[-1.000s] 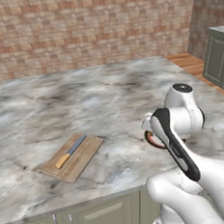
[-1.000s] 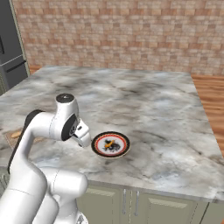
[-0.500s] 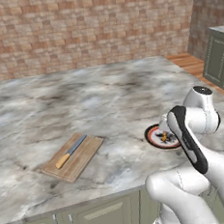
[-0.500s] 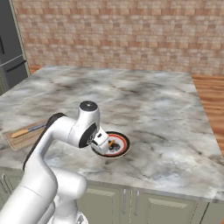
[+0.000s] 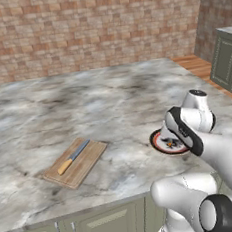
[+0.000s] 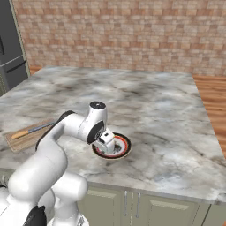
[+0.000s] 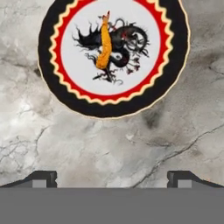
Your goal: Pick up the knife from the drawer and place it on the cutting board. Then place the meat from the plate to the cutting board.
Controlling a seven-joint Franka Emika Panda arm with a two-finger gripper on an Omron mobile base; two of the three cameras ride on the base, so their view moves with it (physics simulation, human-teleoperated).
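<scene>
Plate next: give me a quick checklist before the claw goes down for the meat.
1. Knife on cutting board: ok.
2. Claw open, nothing held: ok.
3. Meat on plate, unobstructed in the hand view: ok.
4. Claw centred over meat: not ok; the plate sits toward the top of the hand view, away from the fingertips.
5. Bare board space beside the knife for the meat: ok.
6. Height above plate: cannot tell.

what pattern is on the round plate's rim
A black outer band, then a cream-edged red zigzag ring around the round white plate; clearest in the hand view.
</scene>
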